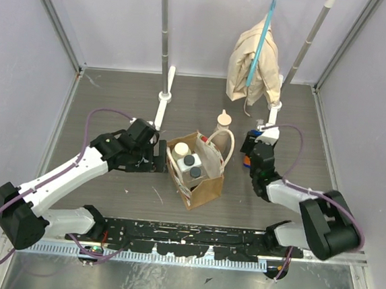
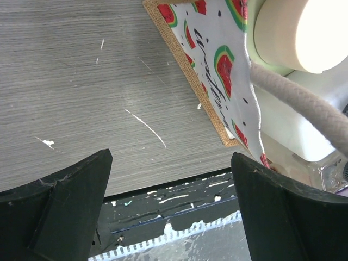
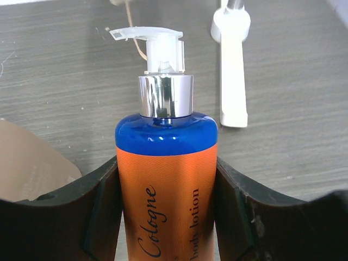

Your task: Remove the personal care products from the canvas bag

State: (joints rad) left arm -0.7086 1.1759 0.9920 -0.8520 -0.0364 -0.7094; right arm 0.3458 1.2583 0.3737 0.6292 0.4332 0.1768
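The tan canvas bag (image 1: 200, 182) stands open at mid-table with cream handles. Inside it are a cream-capped bottle (image 1: 181, 149) and a white bottle with a dark grey cap (image 1: 190, 162). A beige bottle (image 1: 223, 124) stands just behind the bag. My right gripper (image 1: 248, 159) is right of the bag, shut on the blue bottle with the orange band (image 3: 167, 163), pump end pointing away from the wrist. My left gripper (image 1: 161, 157) is open and empty at the bag's left side. The left wrist view shows the bag's watermelon lining (image 2: 215, 65) and the cream cap (image 2: 304, 32).
A clothes rack stands at the back with a beige cloth on a blue hanger (image 1: 255, 69). Its white feet (image 1: 163, 100) rest on the table; one shows in the right wrist view (image 3: 234, 76). A black mounting strip (image 1: 185, 238) runs along the near edge.
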